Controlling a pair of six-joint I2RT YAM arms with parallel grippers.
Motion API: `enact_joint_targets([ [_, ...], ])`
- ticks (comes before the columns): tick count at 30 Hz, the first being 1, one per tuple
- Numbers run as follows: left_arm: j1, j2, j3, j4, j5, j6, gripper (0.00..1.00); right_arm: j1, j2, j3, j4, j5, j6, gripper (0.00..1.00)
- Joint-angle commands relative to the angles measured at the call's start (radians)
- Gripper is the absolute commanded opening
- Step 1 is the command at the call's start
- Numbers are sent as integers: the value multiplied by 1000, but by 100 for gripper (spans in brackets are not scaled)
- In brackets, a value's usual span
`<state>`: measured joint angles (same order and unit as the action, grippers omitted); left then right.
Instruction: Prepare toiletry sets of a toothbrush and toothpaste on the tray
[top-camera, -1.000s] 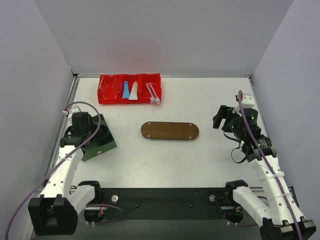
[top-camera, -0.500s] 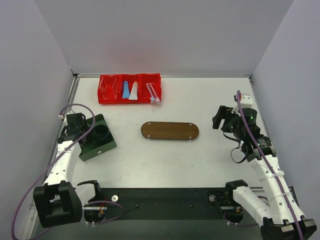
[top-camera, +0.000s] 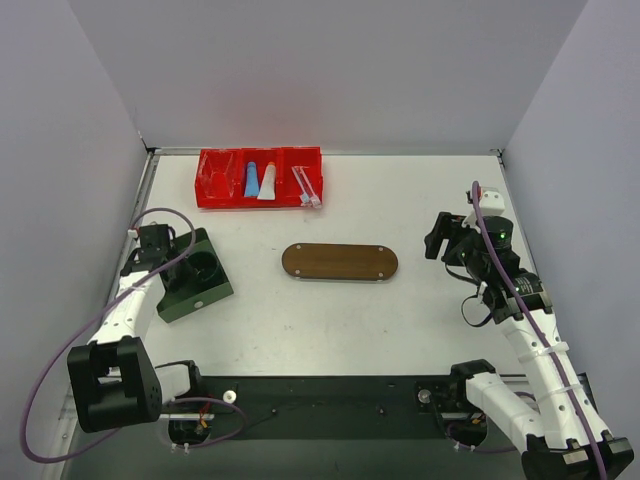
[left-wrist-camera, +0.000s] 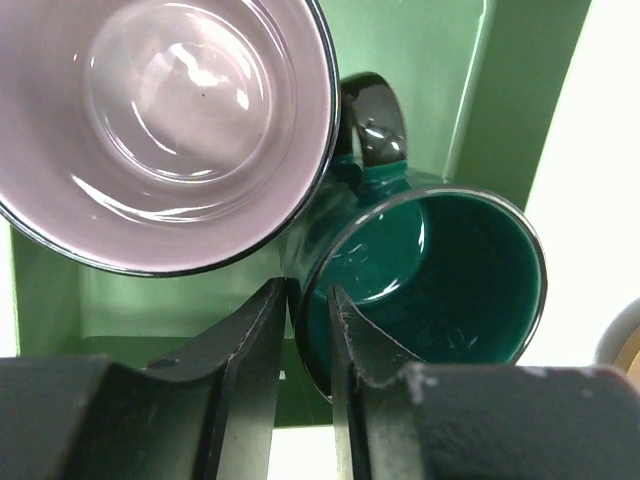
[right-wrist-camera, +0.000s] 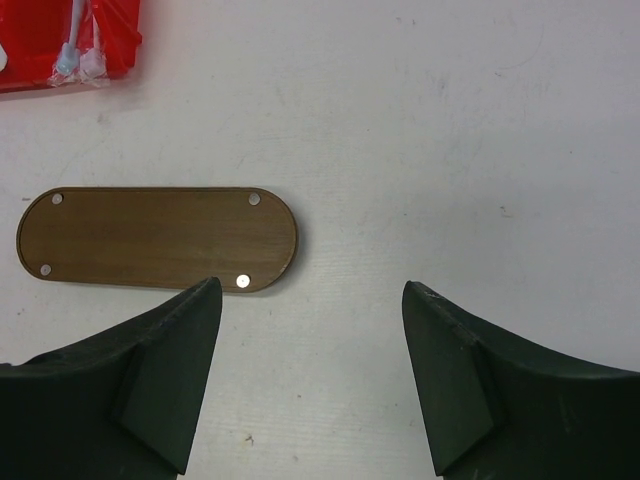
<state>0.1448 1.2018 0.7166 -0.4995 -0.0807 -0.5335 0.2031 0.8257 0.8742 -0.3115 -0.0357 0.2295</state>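
The brown oval tray (top-camera: 339, 262) lies bare at the table's middle; it also shows in the right wrist view (right-wrist-camera: 157, 238). A blue toothpaste tube (top-camera: 252, 181) and a white one (top-camera: 268, 183) lie in the middle compartment of the red bin (top-camera: 260, 204). The pink-white toothbrushes (top-camera: 306, 186) lie in its right compartment, their heads over the rim (right-wrist-camera: 78, 60). My left gripper (left-wrist-camera: 308, 290) is at the dark green box (top-camera: 195, 290), its jaws nearly together over the rim of a dark green mug (left-wrist-camera: 450, 270). My right gripper (right-wrist-camera: 312, 290) is open and empty, right of the tray.
A mug with a pale glossy inside (left-wrist-camera: 180, 110) sits beside the green mug in the box. The red bin's corner shows in the right wrist view (right-wrist-camera: 110, 30). Grey walls close in the table on three sides.
My left arm has folded back and its wrist has come down at the green box. The box, the tray and the right arm have not moved.
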Motion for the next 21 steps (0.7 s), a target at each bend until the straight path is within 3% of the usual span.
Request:
enact_joint_targets([
  [1, -1, 19, 33, 26, 19, 27, 31, 7, 1, 42, 2, -9, -13, 68],
  [7, -1, 67, 47, 24, 29, 43, 29, 10, 0, 42, 2, -15, -16, 67],
  [9, -1, 90, 56, 19, 41, 49, 22, 12, -2, 42, 0, -15, -16, 66],
  [11, -1, 107, 67, 7, 48, 55, 6, 13, -5, 40, 0, -15, -18, 66],
  [13, -1, 107, 73, 0, 45, 58, 0, 13, -5, 40, 0, -15, -19, 66],
  [21, -5, 44, 64, -1, 21, 70, 0, 16, -3, 40, 0, -13, -22, 64],
])
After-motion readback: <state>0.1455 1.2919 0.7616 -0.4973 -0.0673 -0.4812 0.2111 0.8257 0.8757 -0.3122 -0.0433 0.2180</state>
